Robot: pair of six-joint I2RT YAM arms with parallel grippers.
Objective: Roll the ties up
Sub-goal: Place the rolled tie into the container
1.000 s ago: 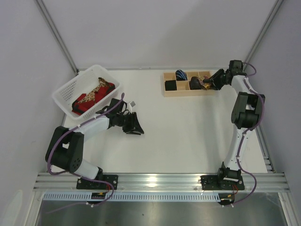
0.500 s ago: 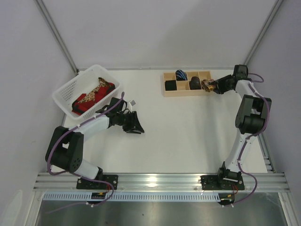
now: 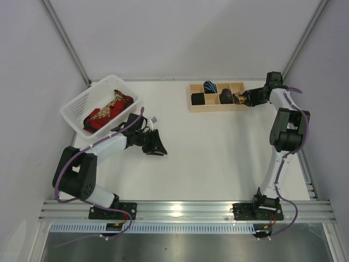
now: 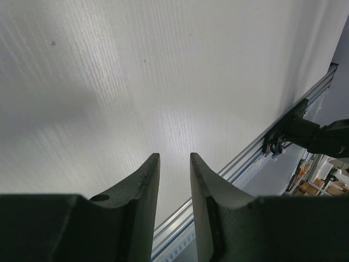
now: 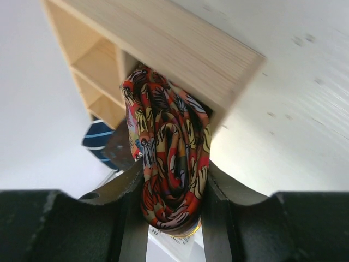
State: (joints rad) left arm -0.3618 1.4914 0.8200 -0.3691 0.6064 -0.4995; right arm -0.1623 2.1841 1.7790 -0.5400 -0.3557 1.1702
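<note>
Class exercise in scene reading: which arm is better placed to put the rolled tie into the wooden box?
Right. The right fingers clamp the rolled multicoloured floral fabric tie at the light wooden compartment box; the left fingers hold nothing, near the white plastic basket.

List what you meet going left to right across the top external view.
White basket holding loose ties → left gripper, open and empty → wooden compartment box with a blue-striped rolled tie in it → right gripper, shut on a multicoloured rolled tie at the box's right end.
</note>
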